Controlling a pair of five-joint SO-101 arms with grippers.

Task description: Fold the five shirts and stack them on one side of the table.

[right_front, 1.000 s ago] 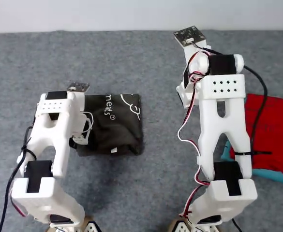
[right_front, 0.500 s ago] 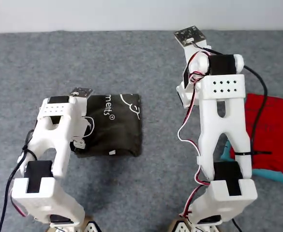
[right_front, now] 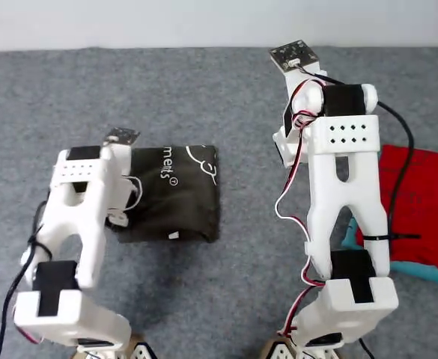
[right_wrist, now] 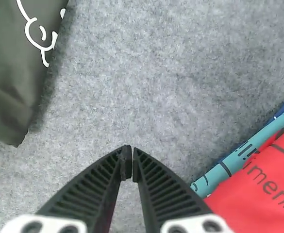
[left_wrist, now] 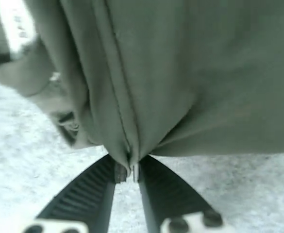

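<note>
While in left tool (left_wrist: pixel 127 174), black shirt (left_wrist: pixel 195 73).

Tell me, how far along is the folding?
Done: a red shirt lies folded on a teal shirt at the right of the table. In hand: the left gripper is shut on the folded black shirt; the right gripper is shut, empty. Left: probably adding the black shirt to that stack.

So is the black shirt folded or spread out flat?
Folded. The black shirt lies as a compact rectangle on the table, and the left jaws pinch a bunched fold of it.
</note>
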